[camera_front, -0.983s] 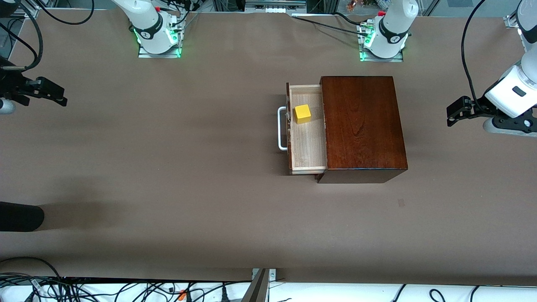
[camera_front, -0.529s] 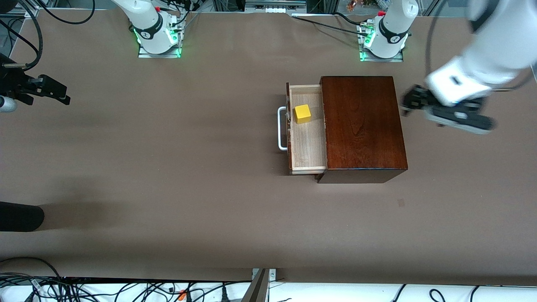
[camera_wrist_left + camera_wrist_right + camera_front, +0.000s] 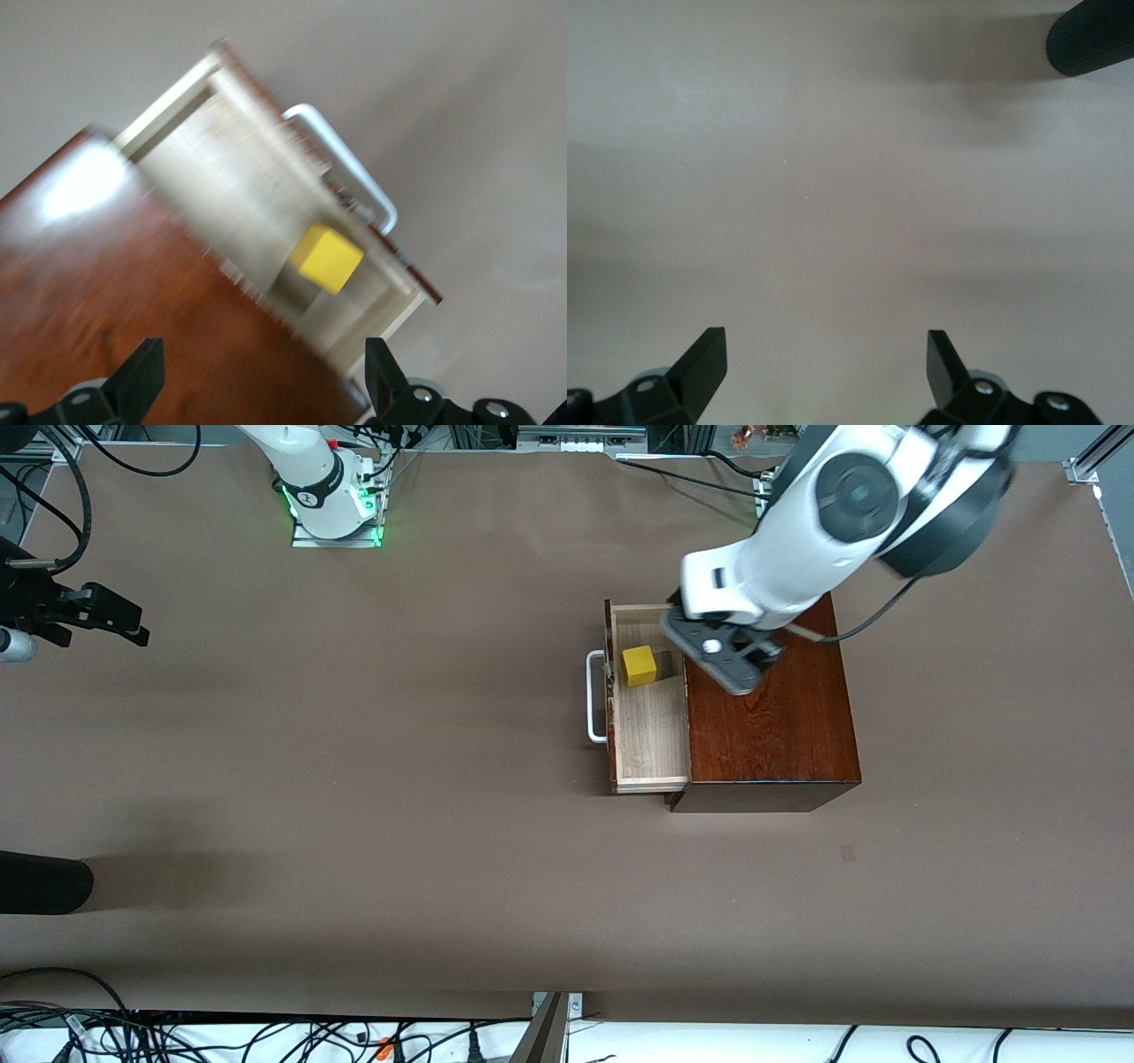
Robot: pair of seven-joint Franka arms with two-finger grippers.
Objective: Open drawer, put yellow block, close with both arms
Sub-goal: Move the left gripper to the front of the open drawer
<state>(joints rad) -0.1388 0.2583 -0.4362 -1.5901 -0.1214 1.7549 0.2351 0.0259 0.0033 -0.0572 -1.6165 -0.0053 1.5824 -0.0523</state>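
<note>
The brown table (image 3: 354,779) spreads bare around the glossy mahogany box (image 3: 780,726), which sits toward the left arm's end. The left arm (image 3: 833,522) reaches down from its base at the front view's twelve o'clock edge, forearm slanting across the box's top. The left gripper (image 3: 261,381) hangs over the box's top edge where the drawer (image 3: 651,726) comes out, its fingers spread wide with nothing between them. The drawer stands pulled out toward the right arm's end, at nine o'clock of the box, pale wood floor showing, white U-shaped handle (image 3: 595,695) on its front. The yellow block (image 3: 639,665) lies in the drawer, in the part farther from the front camera. The right arm waits, and the right gripper (image 3: 824,372) hovers over bare table at the nine o'clock edge, fingers apart and empty.
</note>
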